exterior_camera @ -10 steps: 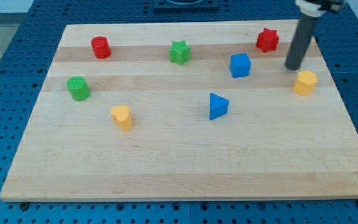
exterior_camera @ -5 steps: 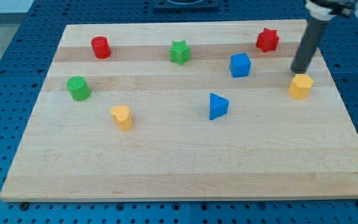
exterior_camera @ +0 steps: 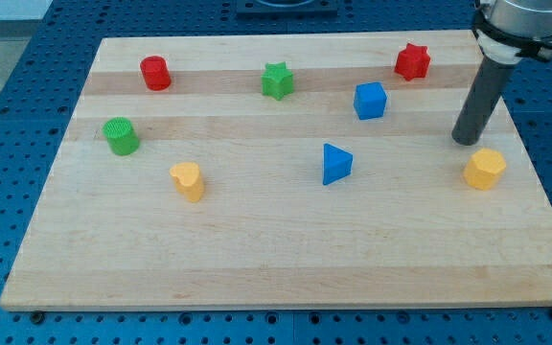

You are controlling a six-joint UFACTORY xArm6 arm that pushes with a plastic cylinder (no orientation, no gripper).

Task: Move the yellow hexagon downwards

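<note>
The yellow hexagon (exterior_camera: 485,169) lies on the wooden board (exterior_camera: 286,249) near its right edge, about halfway down. My tip (exterior_camera: 467,141) stands just above and slightly left of the hexagon, close to it, with a small gap visible between them. The dark rod rises from the tip toward the view's top right.
A red star (exterior_camera: 412,61) and a blue cube (exterior_camera: 370,100) lie up and left of my tip. A blue triangle (exterior_camera: 335,163) sits mid-board. A green star (exterior_camera: 277,80), red cylinder (exterior_camera: 155,73), green cylinder (exterior_camera: 121,136) and yellow heart-shaped block (exterior_camera: 188,180) lie to the left.
The yellow hexagon has moved down and slightly right on the board. My tip has moved down and a little right behind it. The other blocks have not moved.
</note>
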